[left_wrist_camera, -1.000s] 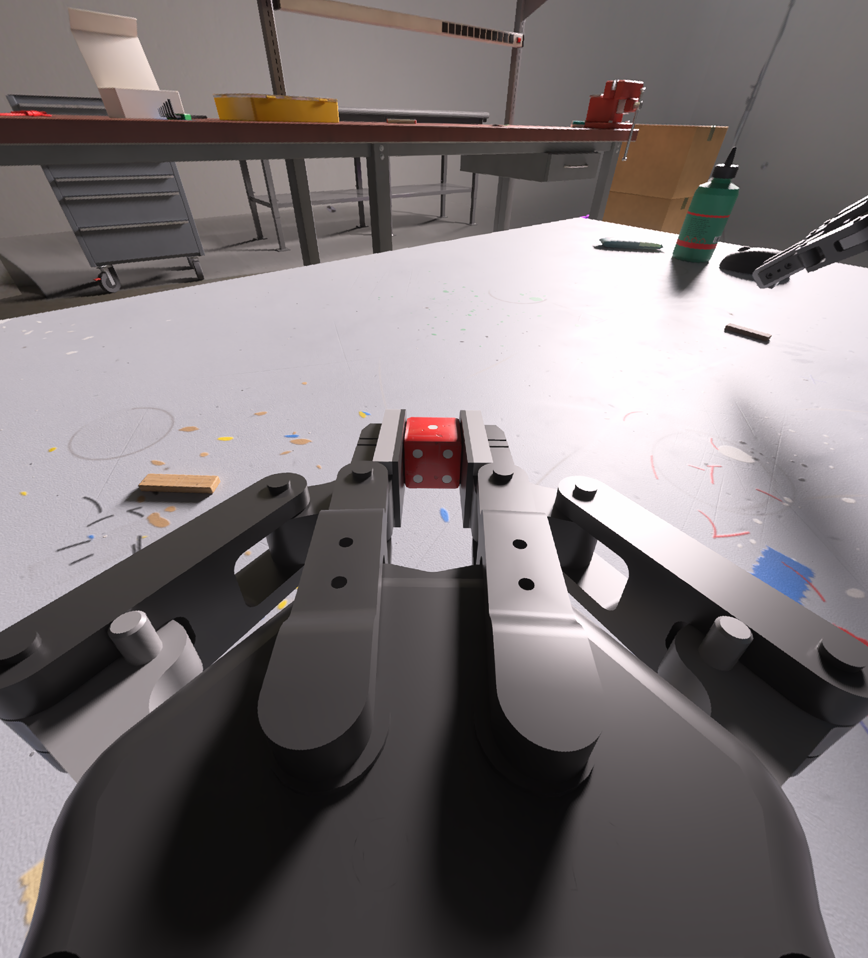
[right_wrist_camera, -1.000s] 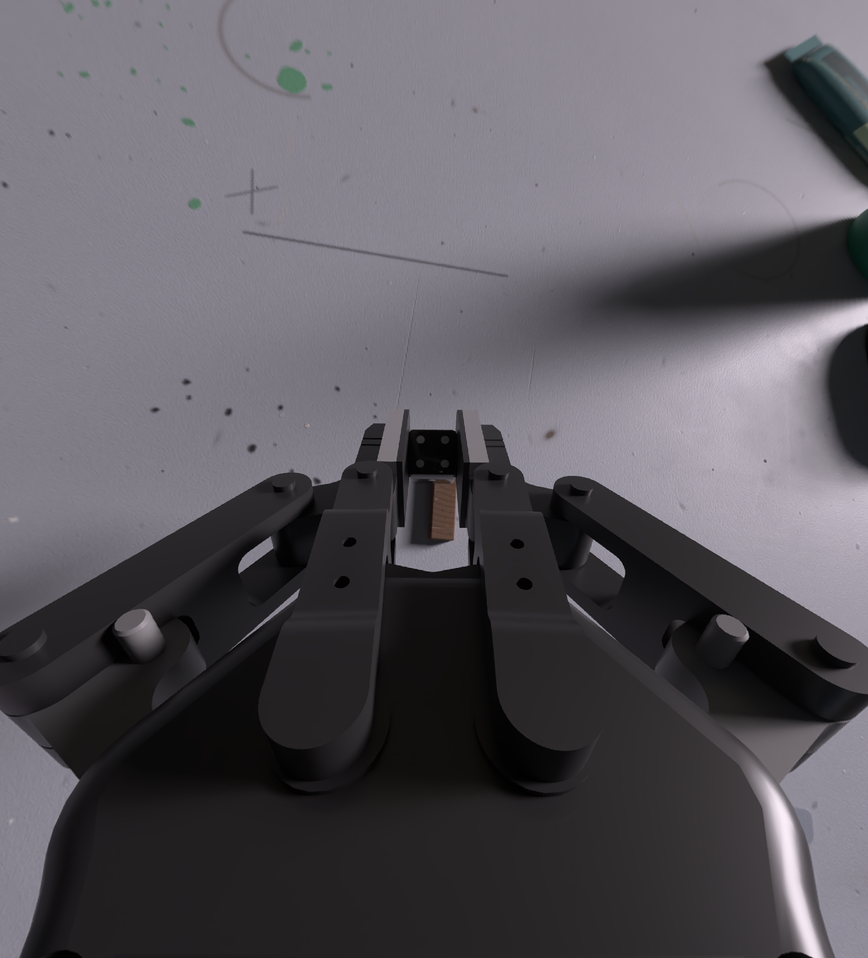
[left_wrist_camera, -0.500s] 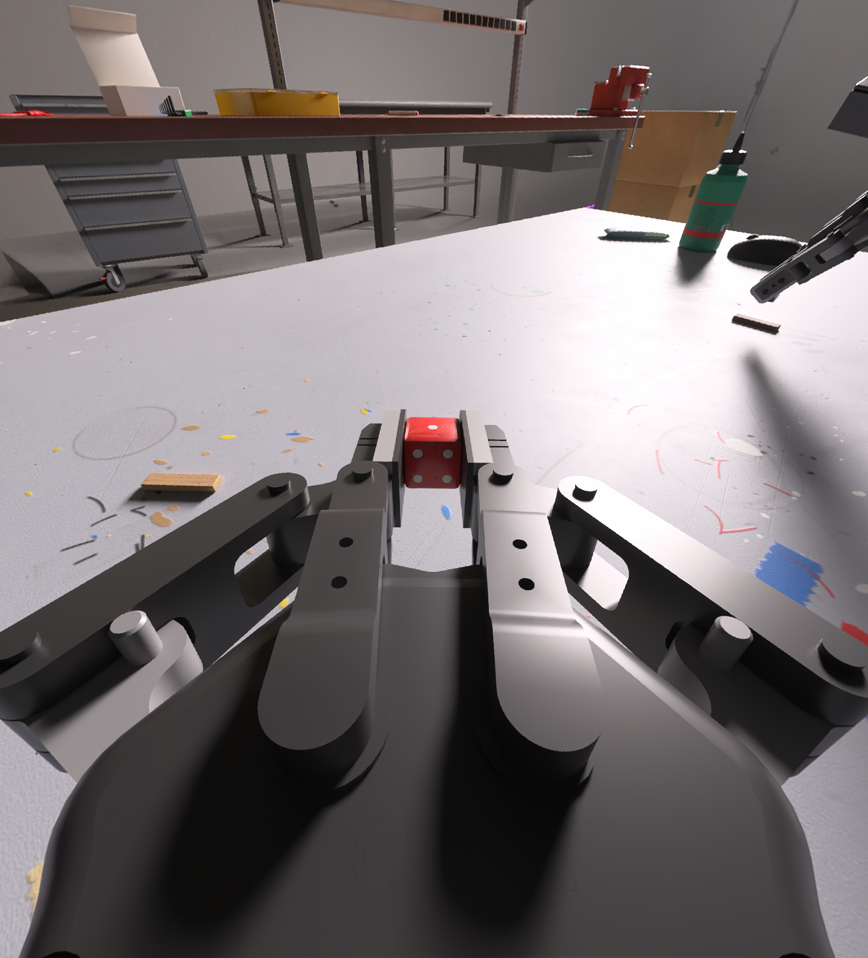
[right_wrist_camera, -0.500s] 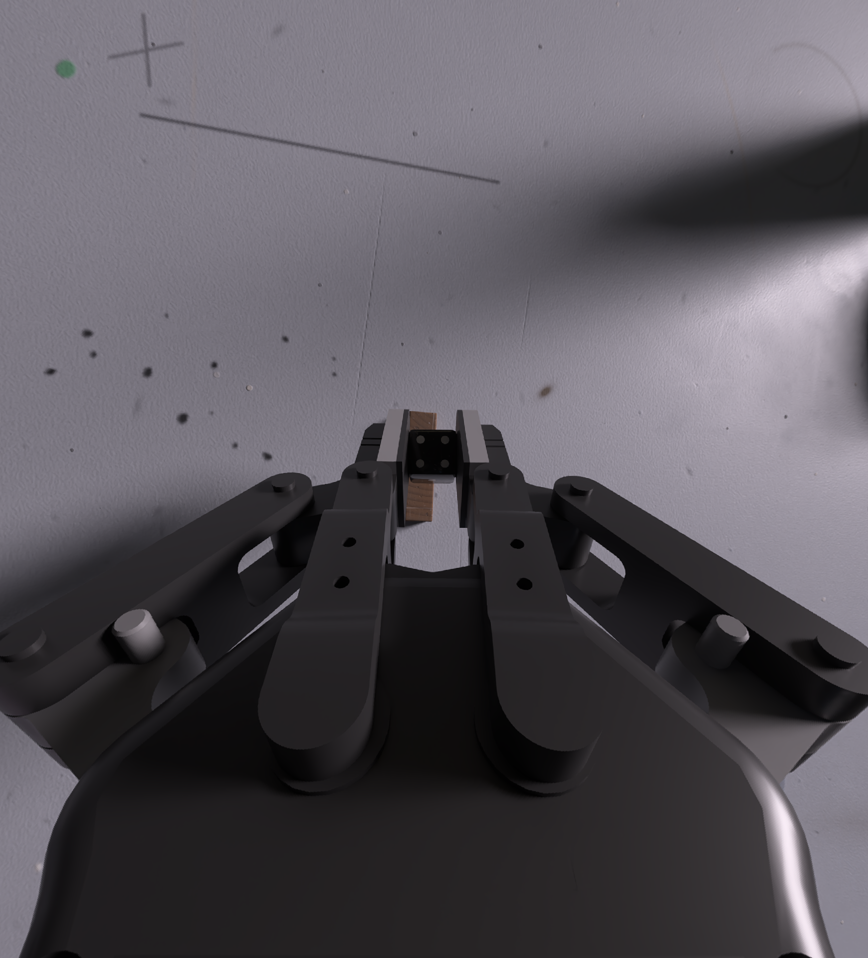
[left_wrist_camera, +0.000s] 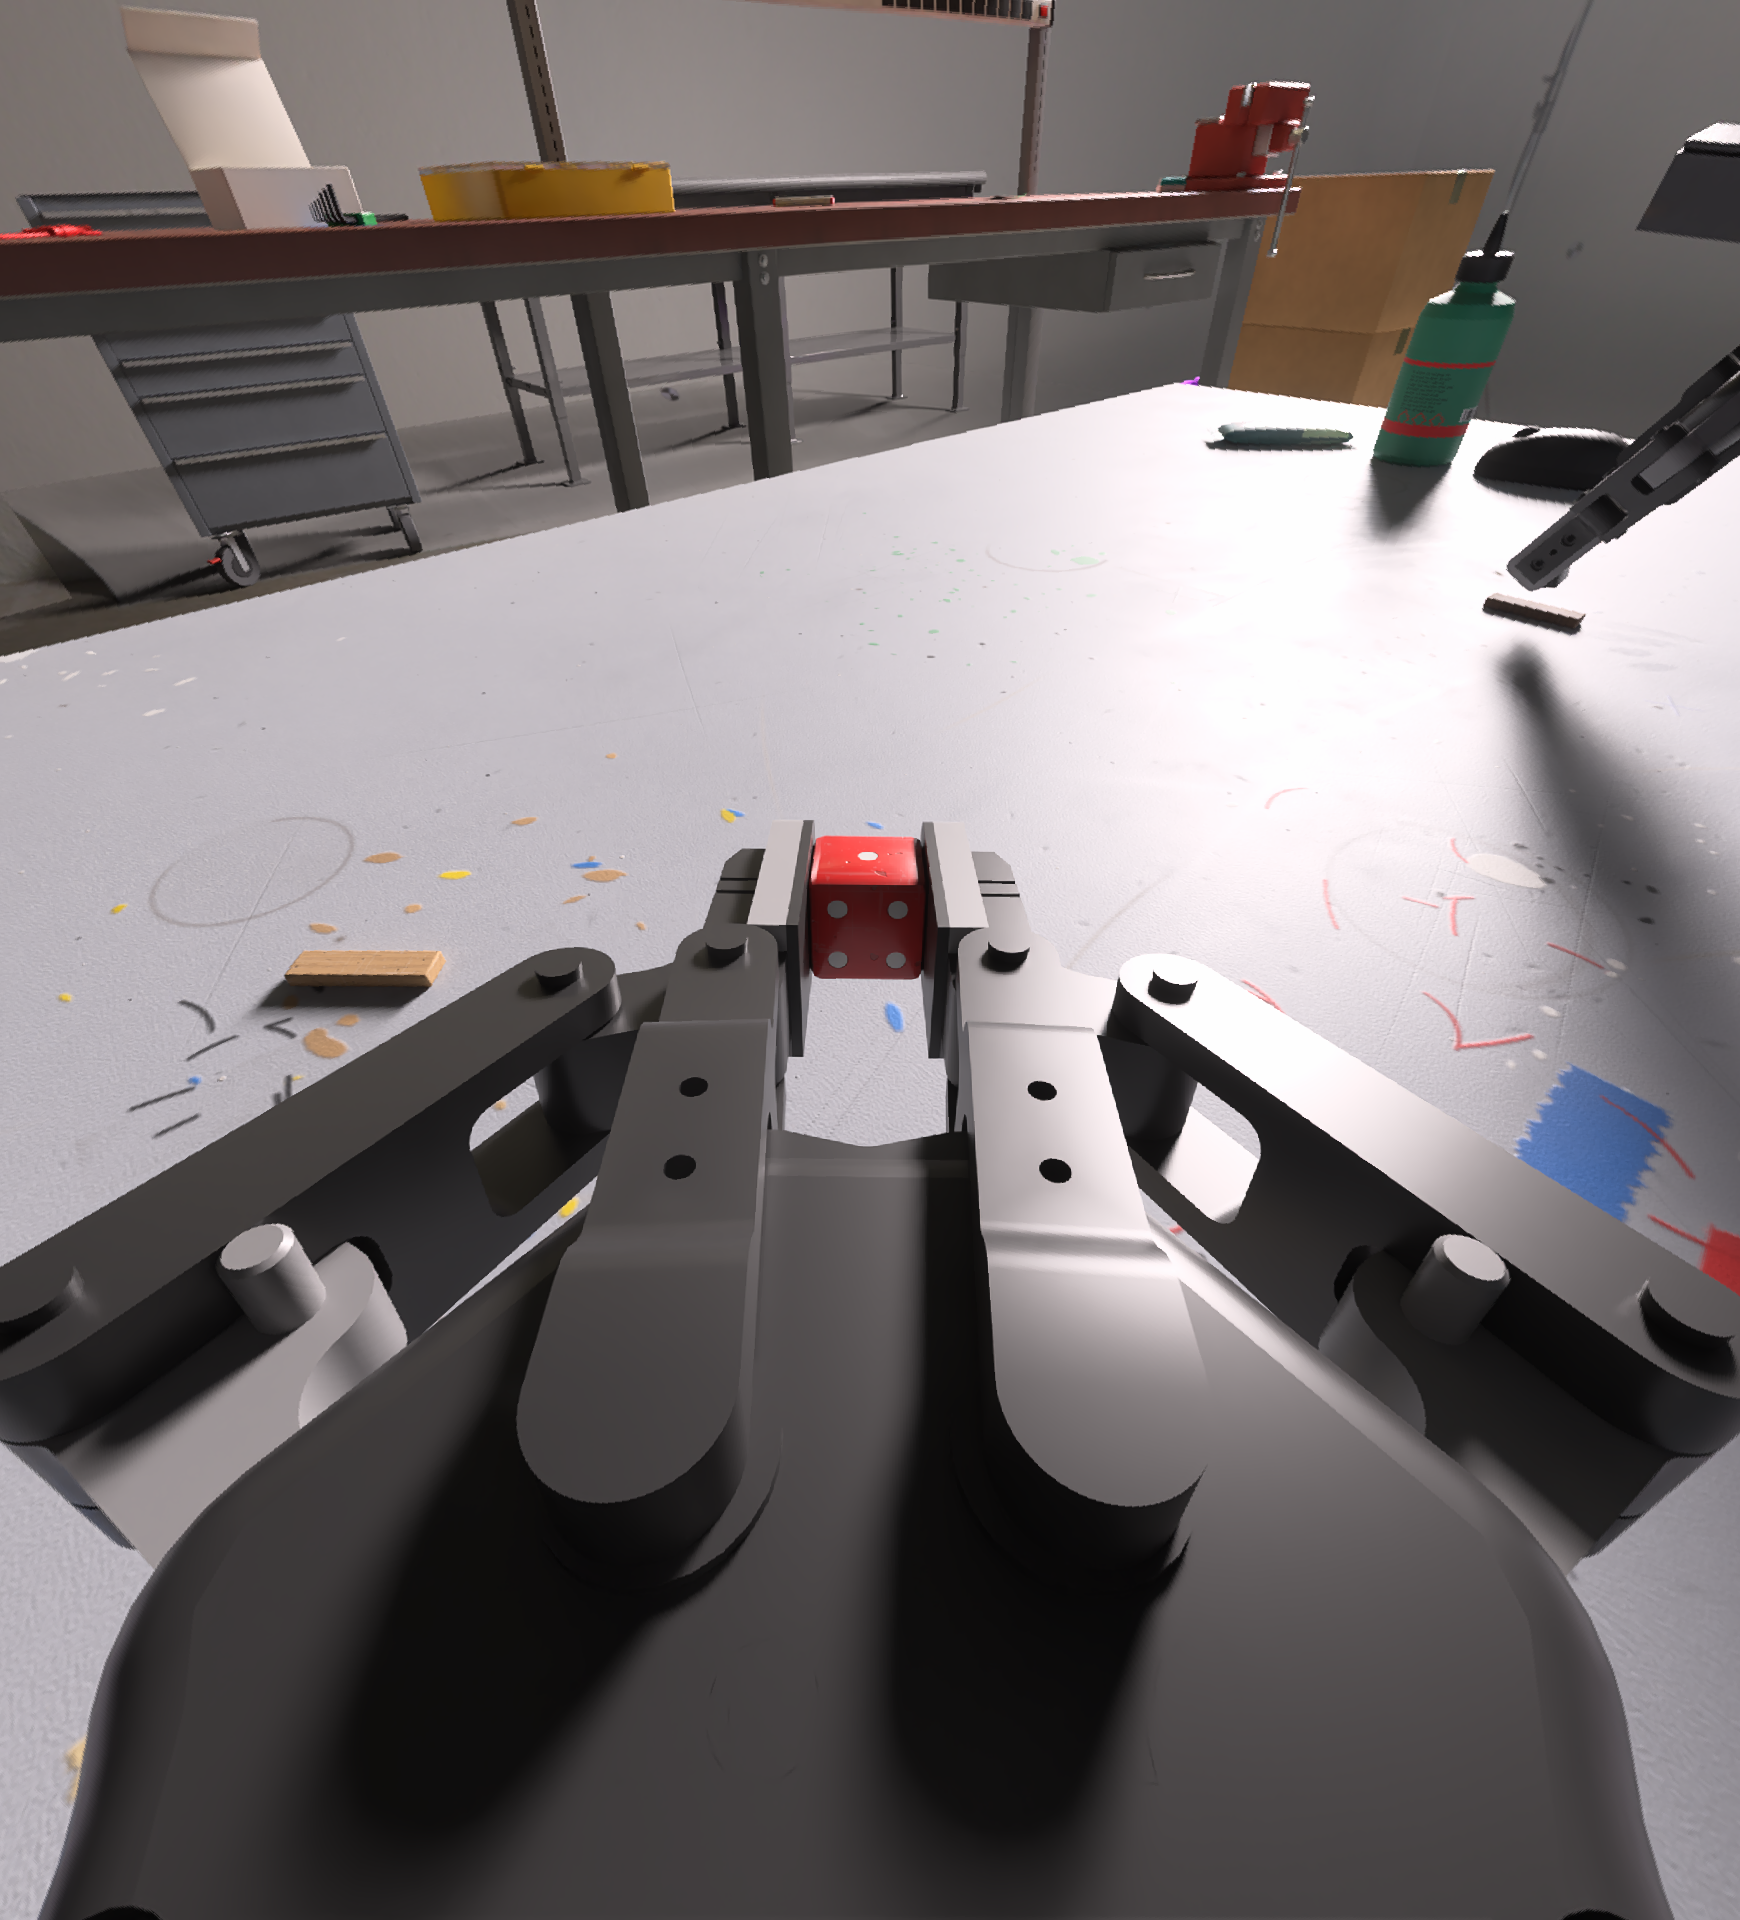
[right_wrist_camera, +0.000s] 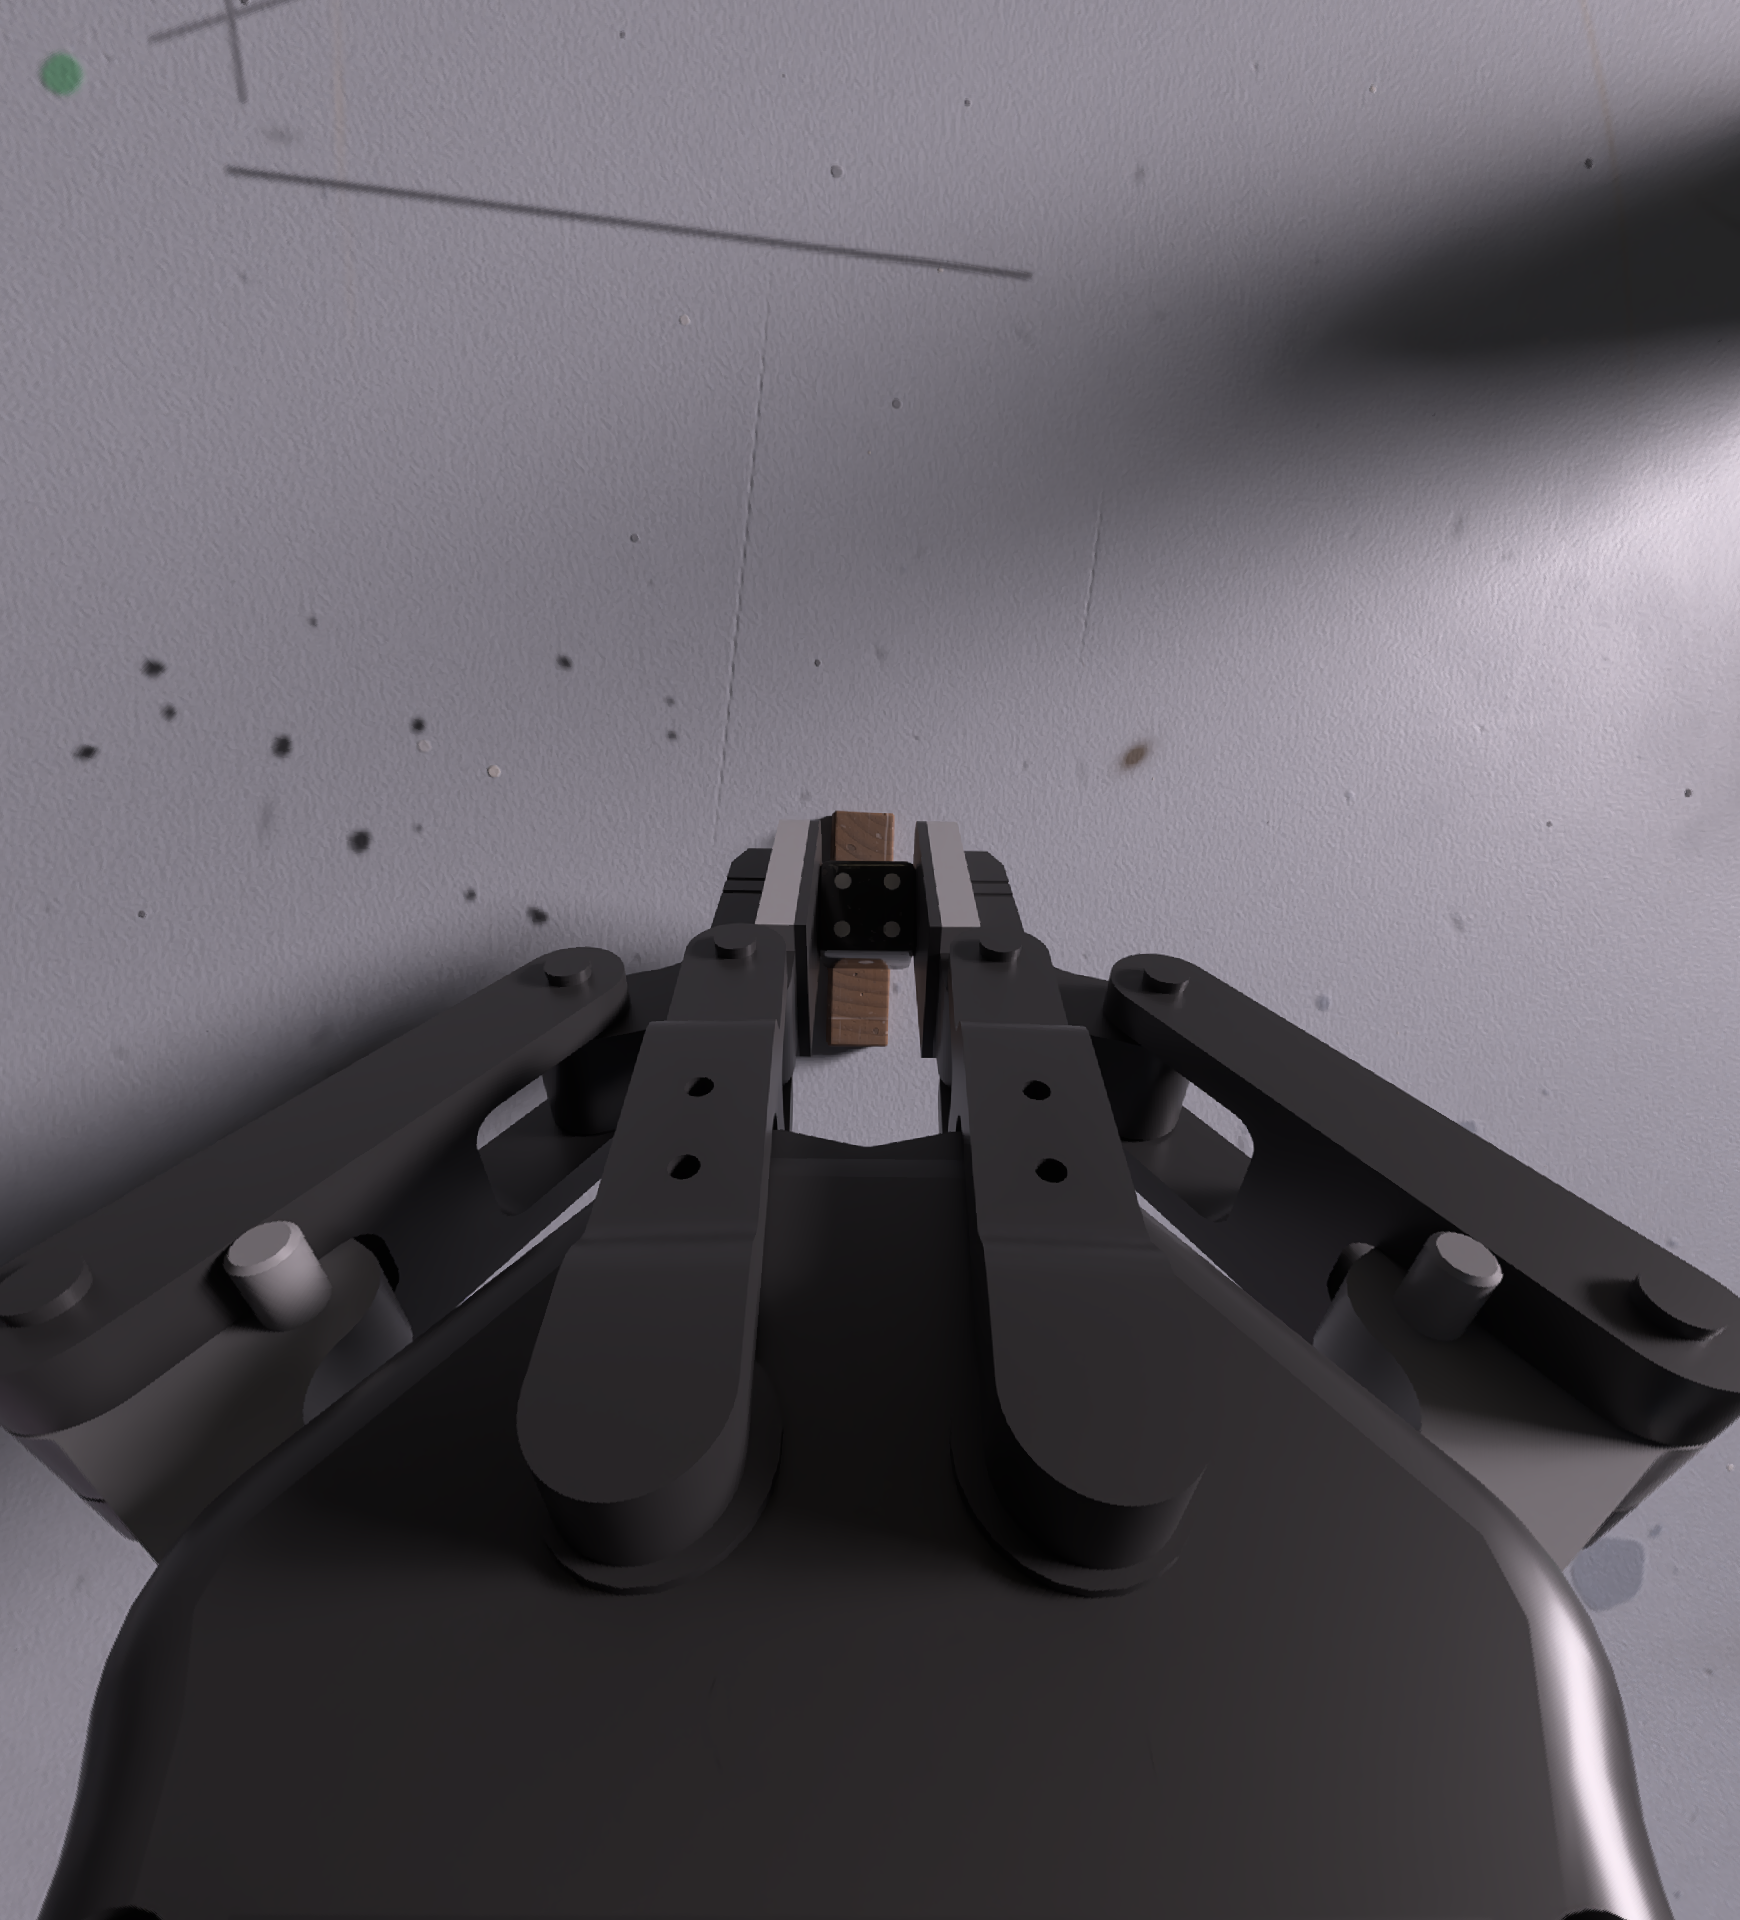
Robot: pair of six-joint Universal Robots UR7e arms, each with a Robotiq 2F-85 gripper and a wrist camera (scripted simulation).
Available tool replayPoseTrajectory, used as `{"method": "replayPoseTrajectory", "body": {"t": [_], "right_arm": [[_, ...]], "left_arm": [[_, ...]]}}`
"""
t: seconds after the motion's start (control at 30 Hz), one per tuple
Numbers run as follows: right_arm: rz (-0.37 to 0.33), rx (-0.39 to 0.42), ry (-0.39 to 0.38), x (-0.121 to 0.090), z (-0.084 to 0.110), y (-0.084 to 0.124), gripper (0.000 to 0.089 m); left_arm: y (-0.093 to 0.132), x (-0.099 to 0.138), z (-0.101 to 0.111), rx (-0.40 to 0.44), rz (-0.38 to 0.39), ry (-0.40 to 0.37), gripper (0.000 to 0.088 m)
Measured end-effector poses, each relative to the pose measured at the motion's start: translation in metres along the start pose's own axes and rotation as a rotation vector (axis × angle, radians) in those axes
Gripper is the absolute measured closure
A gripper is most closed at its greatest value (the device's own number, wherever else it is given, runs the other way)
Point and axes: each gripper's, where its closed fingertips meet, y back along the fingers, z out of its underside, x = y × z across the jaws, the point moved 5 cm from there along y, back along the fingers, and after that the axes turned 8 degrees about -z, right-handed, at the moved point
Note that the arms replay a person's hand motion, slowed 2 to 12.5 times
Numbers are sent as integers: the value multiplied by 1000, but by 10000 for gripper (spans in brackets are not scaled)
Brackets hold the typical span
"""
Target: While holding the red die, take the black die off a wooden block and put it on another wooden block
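Left gripper (left_wrist_camera: 866, 906): low over the white table (left_wrist_camera: 845, 644), angled forward, jaws clamped on the red die (left_wrist_camera: 866, 906); light wooden block (left_wrist_camera: 364, 969) lies near left. Right gripper (right_wrist_camera: 866, 906): pointing steeply down at far right, jaws closed on the black die (right_wrist_camera: 866, 906), raised above a darker wooden block (right_wrist_camera: 858, 1003) on the table; green bottle (left_wrist_camera: 1444, 369) beyond

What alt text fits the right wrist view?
The right tool, seen from behind, is shut on a black die held just above a small wooden block on a grey speckled table. Broad dark shadows cross the table.
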Motion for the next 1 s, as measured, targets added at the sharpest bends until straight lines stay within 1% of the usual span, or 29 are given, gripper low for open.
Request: {"method": "replayPoseTrajectory", "body": {"t": [0.3,0.73,1.0], "right_arm": [[-11,-33,-9,-1,1,-2,735],[5,-85,-3,0,4,-5,735],[9,-96,-4,0,4,-6,735]], "left_arm": [[-1,1,1,-10,3,-9,702],[-1,3,1,-14,6,-18,702],[-2,3,2,-16,8,-22,702]]}}
